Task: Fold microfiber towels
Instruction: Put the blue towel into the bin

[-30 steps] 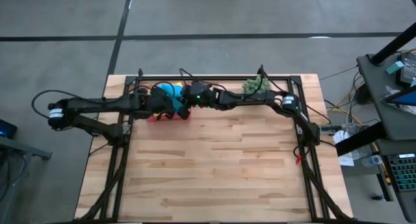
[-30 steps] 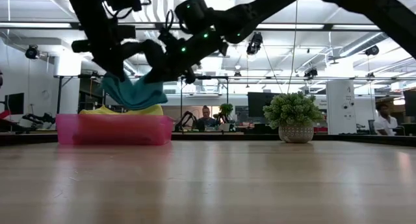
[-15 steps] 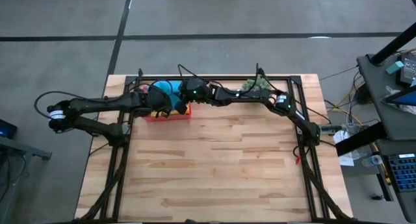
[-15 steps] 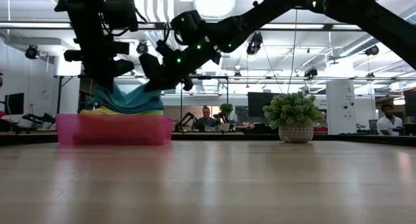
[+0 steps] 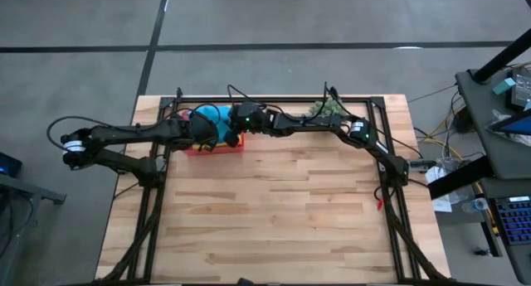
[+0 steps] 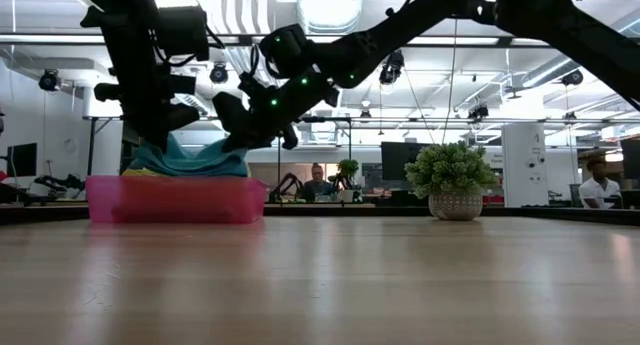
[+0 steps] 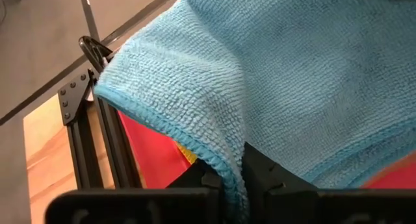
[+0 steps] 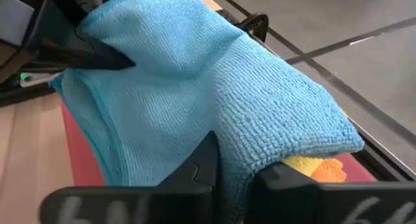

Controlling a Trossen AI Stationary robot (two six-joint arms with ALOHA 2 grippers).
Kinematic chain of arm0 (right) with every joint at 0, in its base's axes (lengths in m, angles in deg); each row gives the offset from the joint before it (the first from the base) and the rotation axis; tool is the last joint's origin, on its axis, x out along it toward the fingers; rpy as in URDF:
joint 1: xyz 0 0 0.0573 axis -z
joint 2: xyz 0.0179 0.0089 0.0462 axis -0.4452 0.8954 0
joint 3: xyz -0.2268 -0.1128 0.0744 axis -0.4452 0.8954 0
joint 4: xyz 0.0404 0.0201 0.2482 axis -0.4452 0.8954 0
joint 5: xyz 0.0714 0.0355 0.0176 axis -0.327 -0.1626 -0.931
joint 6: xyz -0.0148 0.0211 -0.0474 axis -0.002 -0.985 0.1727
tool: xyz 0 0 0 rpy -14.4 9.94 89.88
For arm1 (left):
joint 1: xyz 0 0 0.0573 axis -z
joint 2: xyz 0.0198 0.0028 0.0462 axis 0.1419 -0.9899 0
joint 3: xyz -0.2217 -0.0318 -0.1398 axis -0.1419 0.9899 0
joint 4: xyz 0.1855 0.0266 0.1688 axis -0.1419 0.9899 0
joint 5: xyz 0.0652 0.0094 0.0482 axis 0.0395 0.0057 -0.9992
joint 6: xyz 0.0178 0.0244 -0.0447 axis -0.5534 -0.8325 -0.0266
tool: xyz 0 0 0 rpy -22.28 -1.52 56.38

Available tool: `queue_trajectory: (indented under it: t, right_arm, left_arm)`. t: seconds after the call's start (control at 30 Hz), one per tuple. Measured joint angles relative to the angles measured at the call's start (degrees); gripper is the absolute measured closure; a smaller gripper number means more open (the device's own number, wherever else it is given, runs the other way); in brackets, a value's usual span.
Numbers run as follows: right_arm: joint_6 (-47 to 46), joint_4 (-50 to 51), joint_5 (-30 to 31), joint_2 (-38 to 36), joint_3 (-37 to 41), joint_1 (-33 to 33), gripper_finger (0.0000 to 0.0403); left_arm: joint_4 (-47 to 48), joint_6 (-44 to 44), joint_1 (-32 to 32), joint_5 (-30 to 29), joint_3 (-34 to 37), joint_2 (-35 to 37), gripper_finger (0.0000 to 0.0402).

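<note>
Left gripper [image 7: 227,178]: held over the pink tray [image 6: 175,200] near the tabletop's far edge, toward its far left corner; its fingers are pinched on the hem of the turquoise towel [image 7: 312,74].
Right gripper [image 8: 237,175]: also over the tray, reached across from the right side; its fingers are pinched on another fold of the same towel.
Turquoise towel: held between both grippers just above the tray, its lower folds draped onto the pile inside; it is not yet spread on the tabletop [image 5: 274,211].
Tray contents: a yellow towel [image 8: 305,163] and an orange towel [image 8: 328,169] are seen bunched under the turquoise one; the other towels cannot be made out.
Risk, snagging: the draped folds are judged likely to drag a towel underneath out over the tray wall if the lift is started too low.
Risk, slip: only thin hems are pinched, so a corner may be lost if the grippers are pulled apart too hard.
Risk, collision: the two grippers are set very near each other, so contact is possible unless they are separated cleanly.
Risk, tray: a shift of the tray is possible if a wall is caught.
Plant ball [image 6: 450,180]: stood near the far edge to the right, well apart from the action.
</note>
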Motion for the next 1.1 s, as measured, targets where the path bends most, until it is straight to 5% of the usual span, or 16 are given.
queue_trajectory:
  t: [0.47,0.67,0.9,1.1]
  right_arm:
    - [0.1,4.6,3.0,-1.1,0.0,0.4,0.0257]
    - [1.6,10.3,3.1,-3.3,0.0,0.7,0.0223]
    - [2.8,17.2,3.0,-6.1,0.0,0.7,0.0221]
    - [6.4,15.9,2.8,-6.3,0.0,0.6,0.027]
  left_arm:
    - [0.7,-3.0,0.0,-0.6,0.0,0.0,0.0245]
    - [3.8,-2.9,0.0,-1.2,-0.5,0.1,0.0211]
    - [9.5,-3.3,0.1,7.2,-7.3,0.6,0.0208]
    - [8.5,-7.2,0.1,9.7,-7.9,1.0,0.0225]
